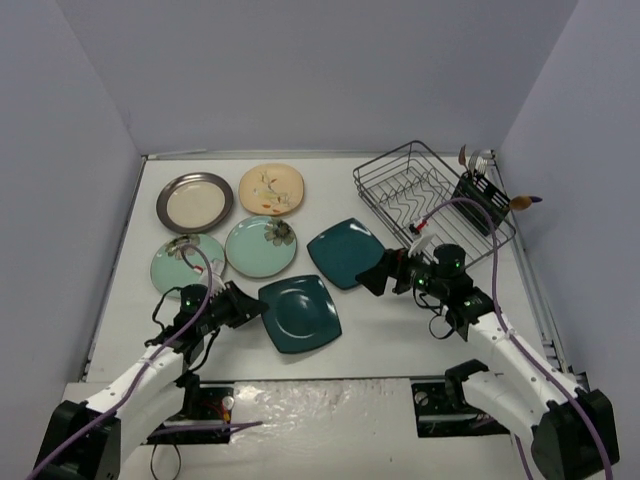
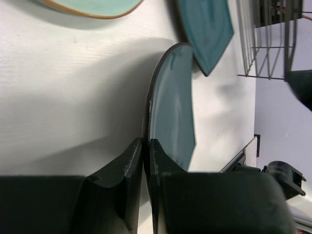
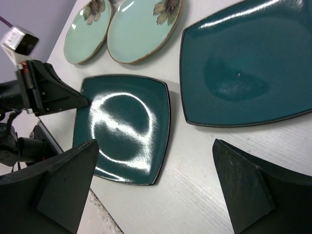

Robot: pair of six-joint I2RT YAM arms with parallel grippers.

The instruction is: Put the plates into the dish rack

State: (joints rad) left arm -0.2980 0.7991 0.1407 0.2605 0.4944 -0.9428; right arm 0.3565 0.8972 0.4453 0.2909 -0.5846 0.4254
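I find the left end effector (image 2: 146, 144) pinching the rim of a teal square plate (image 2: 173, 107) near the front edge of the bench (image 1: 400, 330), well apart from the dish rack (image 1: 420, 195). Right end effector (image 3: 155, 146) spread, empty. Risk, in my judgement: so slight an edge grip lets the glossy plate pivot or slip.

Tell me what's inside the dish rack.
No plates: the dish rack's wire slots stand empty. Its cutlery caddy holds a few utensils; their lower parts are hidden inside it.
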